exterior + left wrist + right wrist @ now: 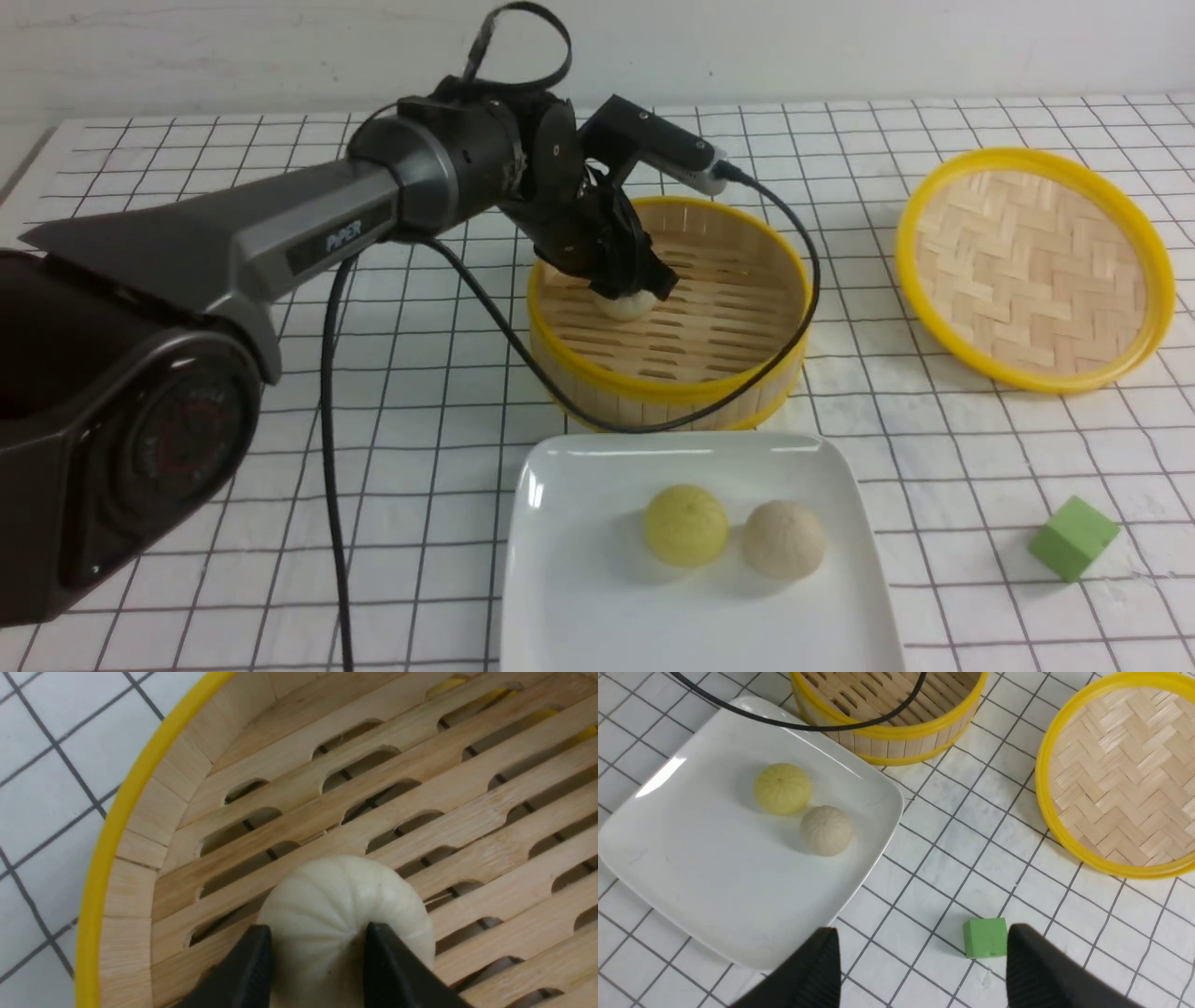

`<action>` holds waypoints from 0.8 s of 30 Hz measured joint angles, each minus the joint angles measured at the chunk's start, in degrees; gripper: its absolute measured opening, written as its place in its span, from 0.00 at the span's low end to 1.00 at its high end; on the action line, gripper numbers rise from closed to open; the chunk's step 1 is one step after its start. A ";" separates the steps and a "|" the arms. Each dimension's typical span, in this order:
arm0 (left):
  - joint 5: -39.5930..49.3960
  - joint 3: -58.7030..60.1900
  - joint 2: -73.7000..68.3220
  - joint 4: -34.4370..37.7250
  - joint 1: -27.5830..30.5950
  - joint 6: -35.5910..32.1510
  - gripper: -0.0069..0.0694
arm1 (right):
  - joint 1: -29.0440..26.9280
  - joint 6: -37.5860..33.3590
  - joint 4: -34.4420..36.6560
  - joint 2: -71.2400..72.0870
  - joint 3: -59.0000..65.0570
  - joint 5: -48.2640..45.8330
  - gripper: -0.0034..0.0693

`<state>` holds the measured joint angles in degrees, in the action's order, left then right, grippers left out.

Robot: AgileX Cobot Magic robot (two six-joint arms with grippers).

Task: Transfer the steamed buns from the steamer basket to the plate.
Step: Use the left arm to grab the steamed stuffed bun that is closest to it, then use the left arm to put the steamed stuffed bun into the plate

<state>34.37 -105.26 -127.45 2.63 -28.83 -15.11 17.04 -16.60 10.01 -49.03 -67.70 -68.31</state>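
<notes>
A pale steamed bun [336,891] rests on the slatted floor of the steamer basket [672,387], near its left wall. My left gripper [624,297] reaches down into the basket, and its black fingers [254,961] press against both sides of that bun. Two more steamed buns lie on the white plate [597,597] in front of the basket: a yellow one [685,525] and a beige one [784,539]. My right gripper [922,935] hangs open above the table beside the plate's edge [691,868], with nothing between its fingers. It does not show in the front view.
A flat woven lid [1033,268] with a yellow rim lies at the right of the basket. A green cube [1074,539] sits on the gridded cloth right of the plate. The left arm's black cable [485,317] drapes over the basket's front rim.
</notes>
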 joint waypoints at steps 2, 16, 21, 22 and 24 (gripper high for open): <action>-0.52 -0.12 -0.77 0.00 0.00 0.00 0.32 | 0.00 0.00 0.05 0.00 0.00 -0.06 0.70; 2.58 -0.51 1.91 -0.04 0.00 0.00 0.12 | 0.00 0.00 0.51 0.00 0.00 -0.06 0.68; 4.54 -0.08 8.03 -0.01 0.00 0.00 0.12 | 0.00 0.00 0.60 0.00 0.00 -0.06 0.68; 4.85 -0.08 9.45 -0.01 0.00 0.00 0.12 | 0.00 0.00 0.60 0.00 0.00 -0.01 0.68; 5.66 -0.08 11.41 -0.01 0.00 0.00 0.12 | 0.00 0.00 0.60 0.00 0.00 -0.01 0.68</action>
<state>40.03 -105.34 -116.04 2.61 -28.83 -15.11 17.04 -16.60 10.61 -49.03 -67.70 -68.32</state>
